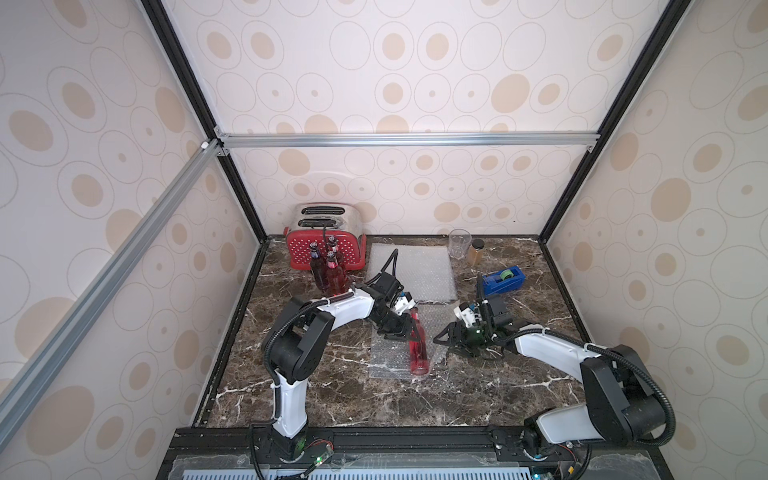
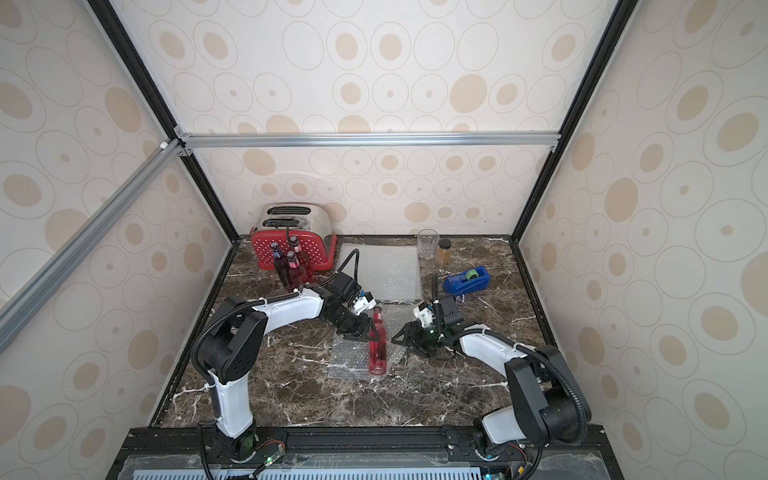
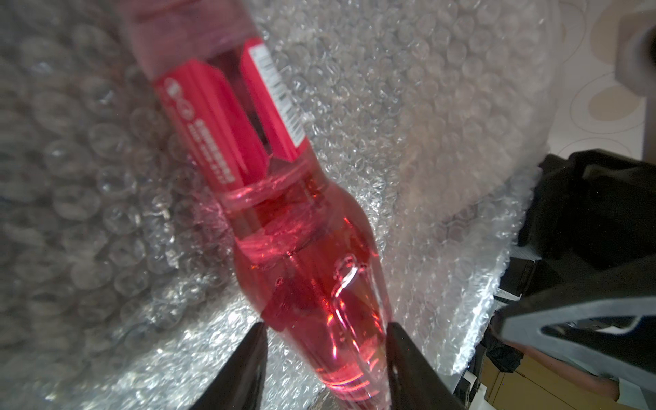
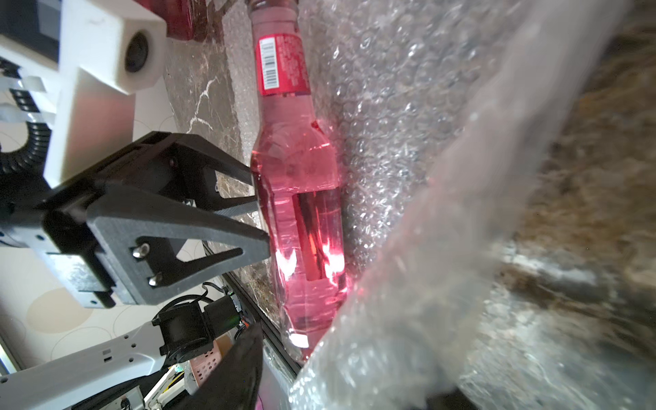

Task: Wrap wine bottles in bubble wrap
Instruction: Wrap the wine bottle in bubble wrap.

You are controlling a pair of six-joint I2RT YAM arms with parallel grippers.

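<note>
Shows left hand [image 1: 408, 331] part open beside red wine bottle [image 1: 419, 351] lying on bubble wrap [image 1: 384, 365], right hand [image 1: 441, 343] part open by its raised edge.

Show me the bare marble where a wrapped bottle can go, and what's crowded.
Bare marble: the front strip between the arm bases and the bubble wrap; the right side between the tape dispenser and the table edge. Crowded: back left, with toaster and standing bottles; the centre, where left gripper and right gripper flank the lying bottle.
</note>
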